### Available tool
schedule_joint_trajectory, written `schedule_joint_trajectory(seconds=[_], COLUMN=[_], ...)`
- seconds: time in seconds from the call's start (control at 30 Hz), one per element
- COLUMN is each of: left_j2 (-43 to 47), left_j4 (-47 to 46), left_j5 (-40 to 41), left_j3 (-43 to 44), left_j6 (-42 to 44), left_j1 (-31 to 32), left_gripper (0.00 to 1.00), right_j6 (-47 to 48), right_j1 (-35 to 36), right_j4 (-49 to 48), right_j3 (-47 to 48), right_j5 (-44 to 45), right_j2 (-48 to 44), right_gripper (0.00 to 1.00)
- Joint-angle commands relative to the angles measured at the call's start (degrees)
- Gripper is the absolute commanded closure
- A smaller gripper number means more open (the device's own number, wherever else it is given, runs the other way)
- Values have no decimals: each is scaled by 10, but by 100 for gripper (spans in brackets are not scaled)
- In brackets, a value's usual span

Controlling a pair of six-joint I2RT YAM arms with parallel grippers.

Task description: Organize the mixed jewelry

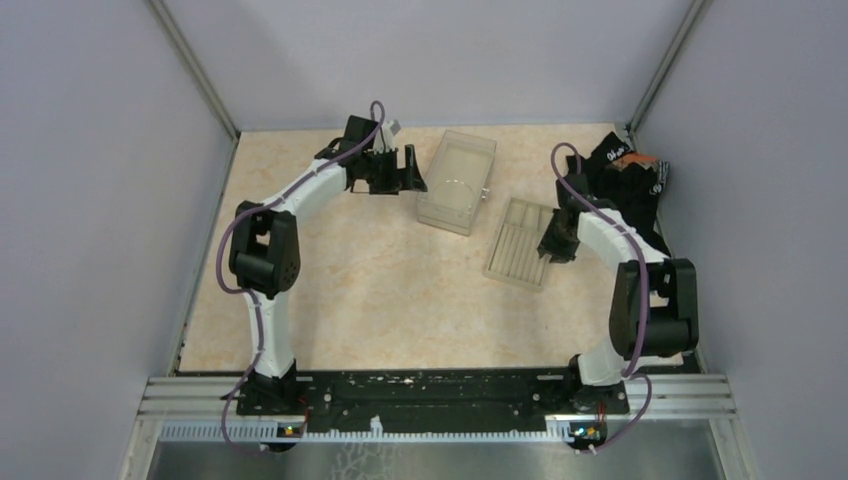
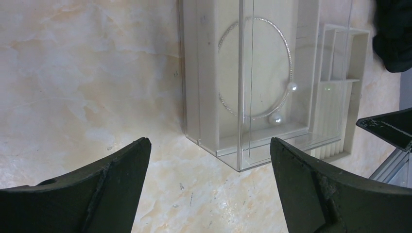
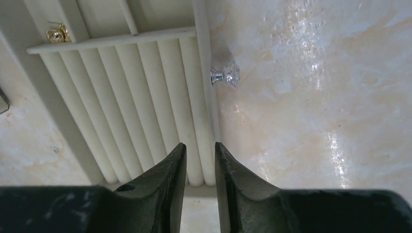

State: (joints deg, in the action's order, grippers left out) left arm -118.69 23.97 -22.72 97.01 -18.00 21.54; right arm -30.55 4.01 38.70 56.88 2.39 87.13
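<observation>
A thin silvery loop (image 2: 290,58) with two pearl-like beads lies inside a clear plastic box (image 2: 209,97); it shows faintly in the top view (image 1: 458,190). My left gripper (image 2: 209,145) (image 1: 405,170) is wide open and empty, just left of the box's near corner. A small crystal knob is fixed to the outer side of the beige ribbed tray (image 3: 145,97). A tiny gold piece (image 3: 57,34) sits in a tray compartment. My right gripper (image 3: 199,145) (image 1: 555,245) hovers over the tray's ribbed end, its jaws a narrow gap apart with nothing between them.
The ribbed tray (image 1: 520,243) lies right of the clear box (image 1: 457,182). A black cloth heap (image 1: 625,175) sits at the back right, behind the right arm. Grey walls enclose the marbled tabletop on three sides.
</observation>
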Motion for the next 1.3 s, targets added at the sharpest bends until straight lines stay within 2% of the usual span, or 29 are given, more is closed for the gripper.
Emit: schedule_joint_trajectory(seconds=[0.0, 0.2, 0.37, 0.57, 0.77, 0.87, 0.9, 1.07, 1.27], left_j2=[26, 38, 46, 48, 45, 46, 47, 48, 24], left_j4=[-23, -27, -27, -26, -26, -25, -25, -25, -28], left_j5=[0, 1, 6, 7, 1, 3, 4, 6, 19], left_j3=[-5, -23, -32, -37, -35, -36, -37, -36, -6], left_j6=[-3, -6, -6, -7, -12, -12, -12, -11, -15], left_j1=[3, 3, 3, 3, 4, 4, 4, 4, 5], left_gripper=[1, 1, 1, 1, 1, 1, 1, 1, 1], right_j6=[-17, -9, 3, 17, 24, 29, 31, 58, 97], right_j1=[0, -1, 0, -1, -1, -1, -1, -1, -1], right_j4=[-52, -61, -59, -61, -76, -76, -72, -33, 59], right_j3=[2, 6, 6, -2, -12, -12, -10, 23, 117], right_j5=[29, 39, 45, 44, 42, 42, 44, 65, 82], right_j2=[13, 46, 48, 44, 57, 57, 55, 33, 39], right_gripper=[73, 76, 75, 79, 88, 97, 100, 100, 100])
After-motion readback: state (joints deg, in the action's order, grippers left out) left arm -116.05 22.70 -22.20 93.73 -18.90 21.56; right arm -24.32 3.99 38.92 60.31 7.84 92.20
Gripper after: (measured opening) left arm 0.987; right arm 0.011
